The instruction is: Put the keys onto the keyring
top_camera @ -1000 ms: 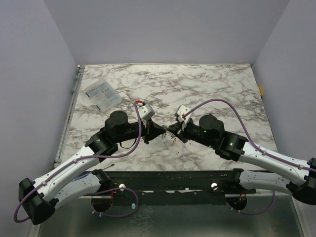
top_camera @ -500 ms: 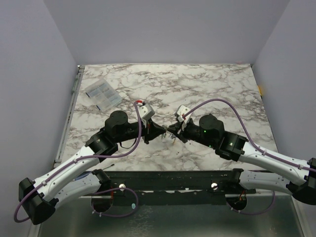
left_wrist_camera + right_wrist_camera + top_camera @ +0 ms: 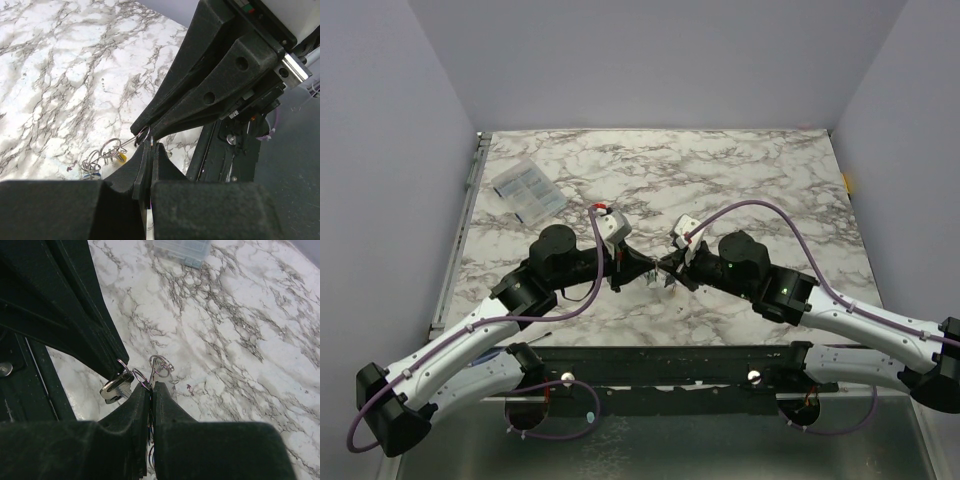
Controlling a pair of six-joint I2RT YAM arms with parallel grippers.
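While tip to tip | left claw [image 3: 149, 150] clenched on the keyring | right claw [image 3: 150, 388] pinching keyring [image 3: 141, 379] | packet [image 3: 527, 190] print unreadable

Marble and black
We see a white, grey-veined worktop [image 3: 740, 170], black left tool [image 3: 150, 150] and right tool [image 3: 150, 386], silver keyring [image 3: 141, 379].

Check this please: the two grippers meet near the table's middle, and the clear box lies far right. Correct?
Not quite. The box lies at the far left, as the top view shows. The left gripper and right gripper do meet near the table's middle.
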